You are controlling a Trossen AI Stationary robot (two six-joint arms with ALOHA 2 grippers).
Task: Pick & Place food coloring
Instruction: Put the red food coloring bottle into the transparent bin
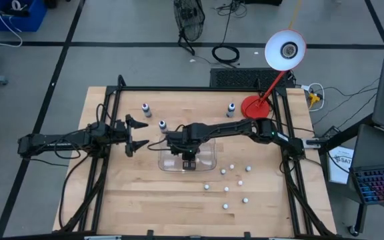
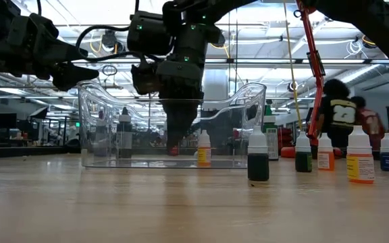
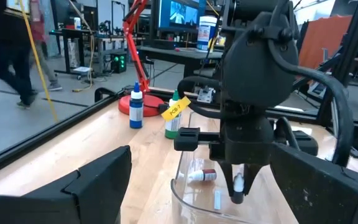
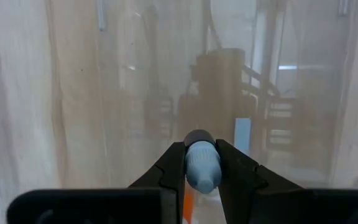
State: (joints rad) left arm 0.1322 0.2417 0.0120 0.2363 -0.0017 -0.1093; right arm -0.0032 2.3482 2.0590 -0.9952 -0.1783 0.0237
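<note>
On the near part of the bench (image 1: pixel 132 200), at about five o'clock from the clear plastic tray (image 1: pixel 209 162), a loose scatter of white-capped dropper bottles (image 1: pixel 227 189) stands well apart from one another. The low view shows them with green (image 2: pixel 258 162), orange (image 2: pixel 360 165) and other coloured contents, none blocking the tray's open top. The tray sits mid-bench. The right tool (image 4: pixel 202 163) reaches down into it, its fingers pinching a food coloring bottle (image 4: pixel 202 167) by the pale blue cap. Another small bottle (image 3: pixel 202 177) lies on its side on the tray floor. At nine o'clock from the tray the left tool (image 1: pixel 135 135) hovers with fingers spread wide, holding nothing. Farther back three bottles stand upright: one (image 1: pixel 162 125) just beyond the tray, two more (image 1: pixel 146 108) (image 1: pixel 231 109) toward half past ten and half past one. A red desk lamp (image 1: pixel 253 106) stands at the far right corner.
</note>
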